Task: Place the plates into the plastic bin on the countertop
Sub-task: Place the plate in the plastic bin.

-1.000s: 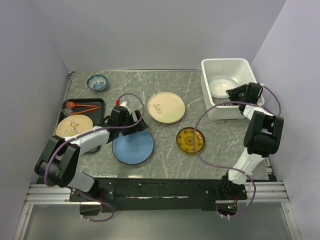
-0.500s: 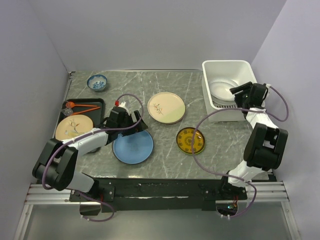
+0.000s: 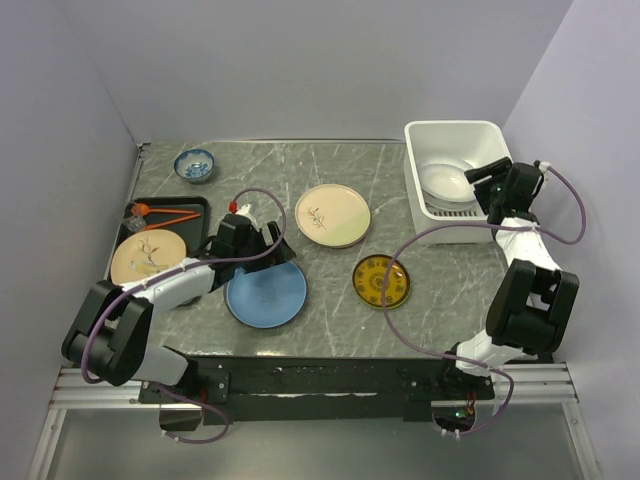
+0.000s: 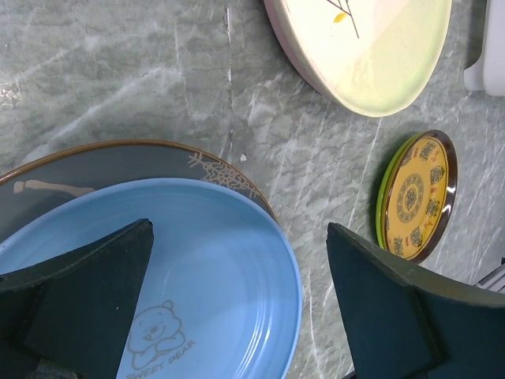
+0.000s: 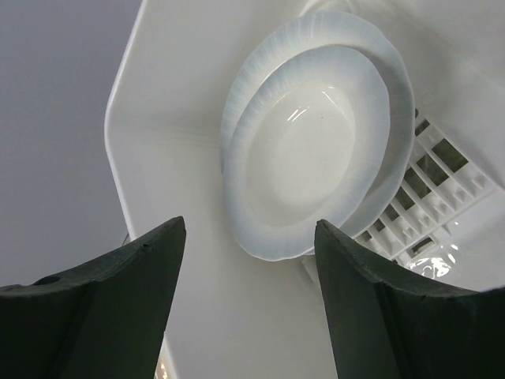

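Observation:
A blue plate (image 3: pixel 266 293) lies near the front on the countertop (image 3: pixel 330 310); in the left wrist view the blue plate (image 4: pixel 197 268) rests on a dark grey plate (image 4: pixel 118 162). My left gripper (image 3: pixel 266 250) is open and empty just above its far edge, the jaws wide apart (image 4: pixel 237 308). A cream sprig plate (image 3: pixel 332 215) and a small yellow-patterned plate (image 3: pixel 381 281) on a green one (image 4: pixel 383 197) lie mid-counter. The white plastic bin (image 3: pixel 480 131) holds stacked white plates (image 5: pixel 316 166). My right gripper (image 3: pixel 478 178) hangs open and empty over the bin's right side (image 5: pixel 248 308).
A black tray (image 3: pixel 190 207) at the left holds another cream sprig plate (image 3: pixel 148 256) and an orange utensil (image 3: pixel 165 214). A small blue-and-white bowl (image 3: pixel 194 164) stands at the back left. Walls close in on the left, back and right.
My right arm has swung outward to the right, its gripper opening wider over the bin. My left arm has barely moved.

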